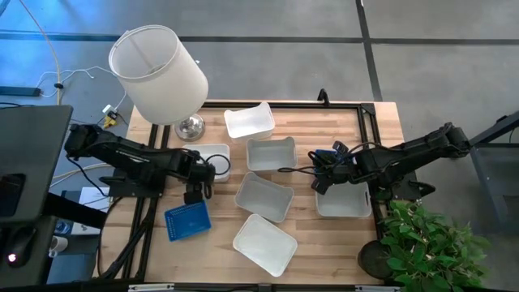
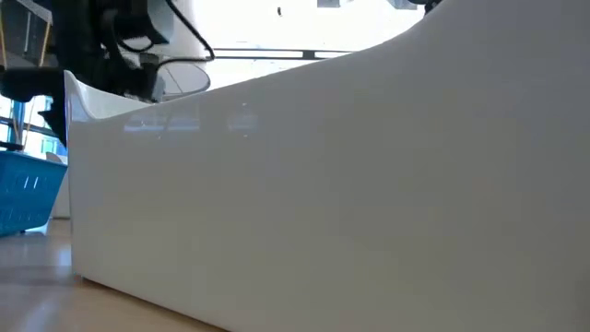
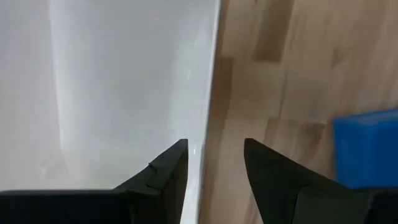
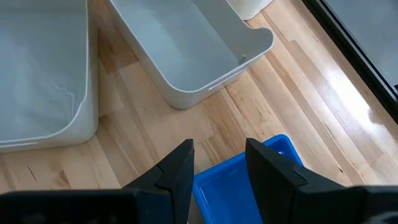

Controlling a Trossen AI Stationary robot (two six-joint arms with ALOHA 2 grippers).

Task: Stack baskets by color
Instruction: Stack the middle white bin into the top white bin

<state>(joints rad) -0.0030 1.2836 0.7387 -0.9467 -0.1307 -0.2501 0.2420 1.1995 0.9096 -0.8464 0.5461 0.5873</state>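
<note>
Several white baskets lie on the wooden table: one (image 1: 217,156) at the left, others (image 1: 270,154), (image 1: 263,196), (image 1: 264,243), (image 1: 249,122), (image 1: 344,203). One blue basket (image 1: 187,219) sits near the left front. My left gripper (image 1: 198,180) (image 3: 216,146) points down, open. One finger is inside the left white basket (image 3: 124,81) and one is outside its near wall (image 3: 210,118). My right gripper (image 1: 323,170) (image 4: 219,146) hangs open above a second blue basket (image 4: 249,180) (image 1: 340,156), which lies below it.
A lamp with a large white shade (image 1: 158,73) stands at the far left. A potted plant (image 1: 422,243) is at the near right corner. In the low view, the nearest white basket's wall (image 2: 323,184) blocks almost everything.
</note>
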